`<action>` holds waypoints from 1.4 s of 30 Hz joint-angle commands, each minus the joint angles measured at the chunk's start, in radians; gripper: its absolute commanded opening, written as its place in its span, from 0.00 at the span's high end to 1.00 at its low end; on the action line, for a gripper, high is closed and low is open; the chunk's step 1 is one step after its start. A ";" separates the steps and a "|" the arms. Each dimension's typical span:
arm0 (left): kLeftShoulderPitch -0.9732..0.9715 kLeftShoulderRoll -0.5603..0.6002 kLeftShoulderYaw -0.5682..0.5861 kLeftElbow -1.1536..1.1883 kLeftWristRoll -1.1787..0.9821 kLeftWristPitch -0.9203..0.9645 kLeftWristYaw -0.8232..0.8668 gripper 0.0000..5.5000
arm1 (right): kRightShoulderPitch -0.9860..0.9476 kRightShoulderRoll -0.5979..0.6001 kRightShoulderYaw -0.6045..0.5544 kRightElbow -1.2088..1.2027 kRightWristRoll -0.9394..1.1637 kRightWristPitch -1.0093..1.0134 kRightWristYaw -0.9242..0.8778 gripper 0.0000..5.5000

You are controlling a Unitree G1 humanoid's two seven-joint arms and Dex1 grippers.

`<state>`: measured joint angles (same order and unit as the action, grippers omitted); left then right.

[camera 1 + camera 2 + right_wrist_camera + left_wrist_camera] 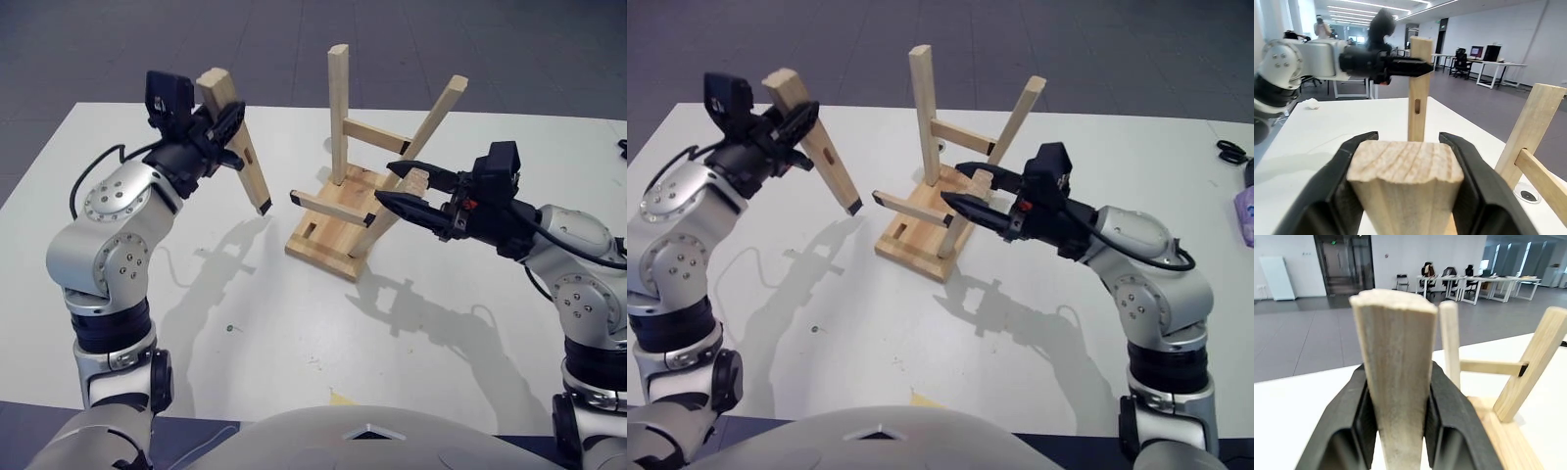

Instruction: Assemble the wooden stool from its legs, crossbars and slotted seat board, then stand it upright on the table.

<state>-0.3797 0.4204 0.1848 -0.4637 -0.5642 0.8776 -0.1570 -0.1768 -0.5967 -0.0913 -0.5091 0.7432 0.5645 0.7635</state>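
Left hand (233,137): clenched on the loose pale wooden leg (252,171), held tilted above the white counter (294,323).
Right hand (390,184): grasping a mounted wooden leg (963,223) on the slotted wooden seat board (328,238), which lies on the counter.

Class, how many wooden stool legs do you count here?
4 legs: held leg in the left gripper; gripped leg in the right gripper, on the seat board; upright leg and tilted leg behind it.

four legs (338,108), two crossbars (377,135), one seat board (323,245)
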 commanded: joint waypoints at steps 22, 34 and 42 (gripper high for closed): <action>-0.180 -0.049 -0.056 0.044 0.067 -0.123 -0.045 0.81 | 0.315 0.087 0.073 0.021 0.024 -0.062 -0.090 0.62; -0.058 -0.063 -0.240 0.093 0.256 -0.223 -0.080 0.81 | 0.270 0.092 0.111 0.029 0.010 -0.080 -0.104 0.62; -0.033 -0.072 -0.275 0.038 0.240 -0.206 -0.148 0.81 | 0.248 0.111 0.135 0.040 0.003 -0.089 -0.119 0.62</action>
<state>-0.4336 0.3332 -0.0715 -0.3866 -0.3177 0.6654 -0.2748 0.0041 -0.4906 -0.0388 -0.5491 0.7661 0.3747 0.6438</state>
